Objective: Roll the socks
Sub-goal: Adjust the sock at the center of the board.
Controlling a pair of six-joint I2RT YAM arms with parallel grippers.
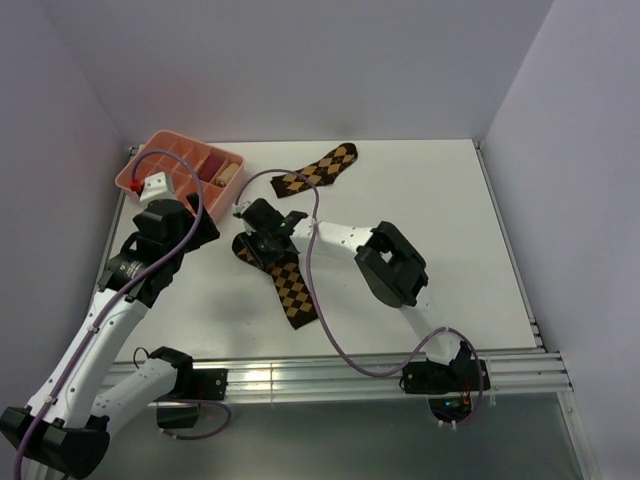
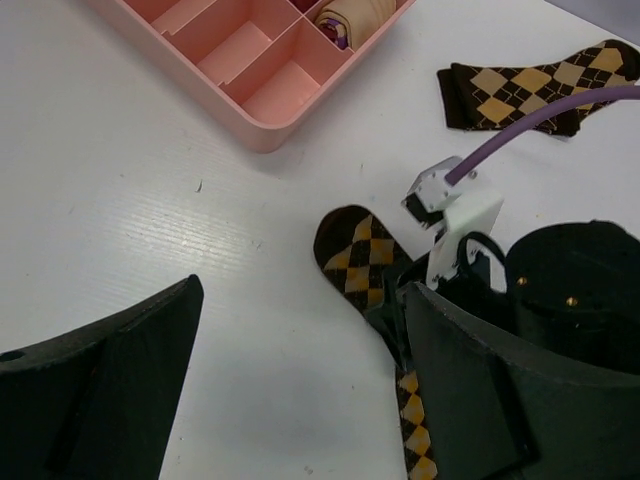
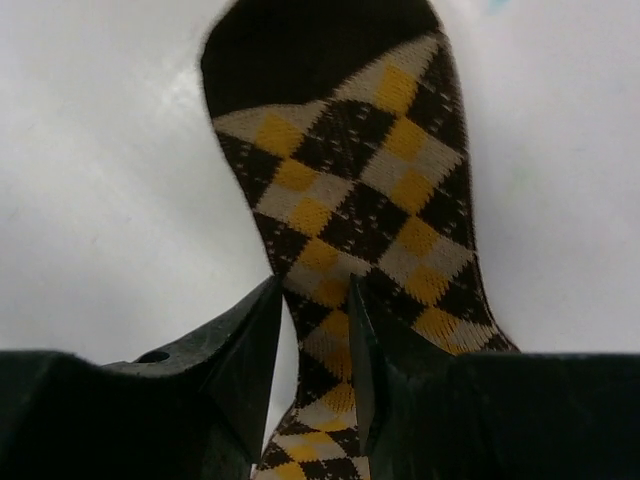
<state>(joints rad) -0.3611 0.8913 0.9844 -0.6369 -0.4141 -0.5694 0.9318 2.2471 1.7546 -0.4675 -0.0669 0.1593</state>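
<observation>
The near sock [image 1: 290,295] lies flat on the white surface [image 1: 450,200]. The right tool [image 3: 312,295] pinches it, fingers nearly closed. The far sock [image 1: 322,170] lies near the pink tray [image 2: 262,133]. The left tool [image 2: 300,300] is wide open, holding nothing.

White table [image 1: 440,220] is carrying 2 socks, well apart: near sock [image 1: 290,290] lying by centre, far sock [image 1: 322,170] lying toward the back edge. Pink tray [image 1: 185,148] is sitting far-left.
</observation>
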